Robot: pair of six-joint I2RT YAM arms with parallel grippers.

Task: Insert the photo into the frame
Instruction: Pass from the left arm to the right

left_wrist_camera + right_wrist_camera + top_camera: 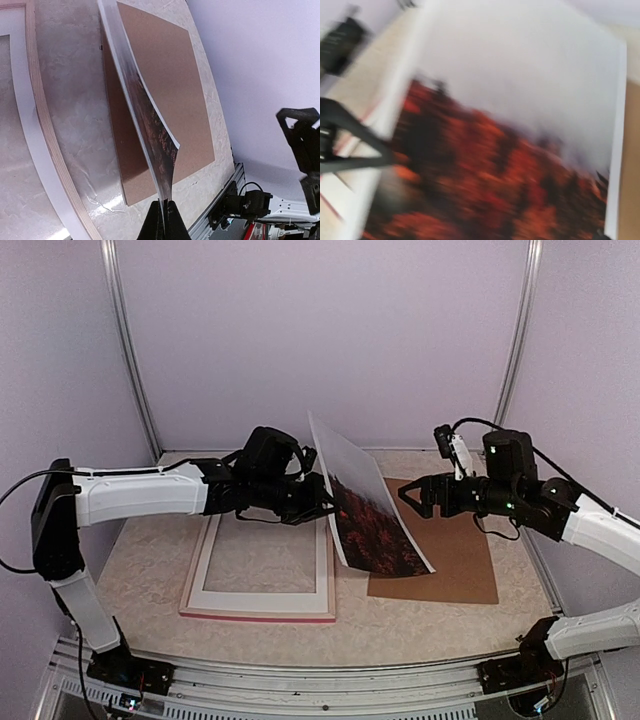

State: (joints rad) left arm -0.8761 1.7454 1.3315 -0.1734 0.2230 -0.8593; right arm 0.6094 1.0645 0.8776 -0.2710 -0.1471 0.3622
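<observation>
The photo (368, 508) stands steeply tilted above the table, red foliage facing right, its lower corner over the brown board. My left gripper (322, 502) is shut on its left edge; in the left wrist view the fingertips (164, 204) pinch the bowed photo (150, 125). The frame (262, 602) lies flat, pale side up, under the left arm, and its rim (30, 130) shows in the left wrist view. My right gripper (412, 496) hovers open just right of the photo, nothing between its fingers. The right wrist view is blurred and filled by the photo (520, 125).
A brown backing board (445, 558) lies flat on the table to the right of the frame, also seen as the board (165, 75) behind the photo. Purple walls close in the back and sides. The table's metal rail (330, 680) runs along the near edge.
</observation>
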